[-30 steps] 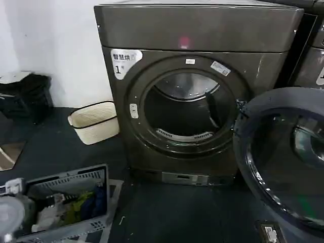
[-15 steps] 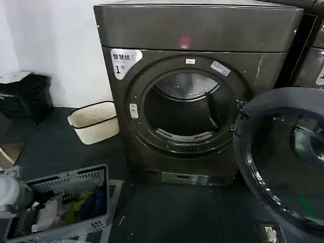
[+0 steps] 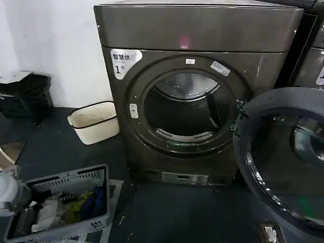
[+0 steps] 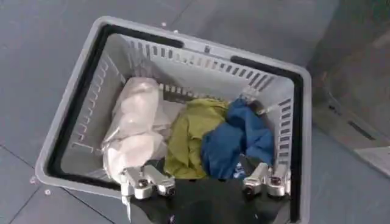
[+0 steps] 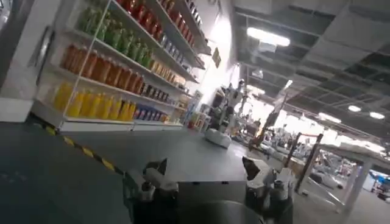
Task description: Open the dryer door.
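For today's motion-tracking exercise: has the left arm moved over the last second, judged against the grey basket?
Yes. The left arm has crept up along the grey basket.

- Grey slatted laundry basket (image 3: 76, 187), near left floor; holds white, olive, blue clothes (image 4: 234, 140).
- Cream basket (image 3: 93, 121), far left, beside wall.
- Stocked shelves (image 5: 116, 67), right wrist view.

The dark floor (image 3: 172, 212) carries the dryer (image 3: 197, 91), 2 baskets.
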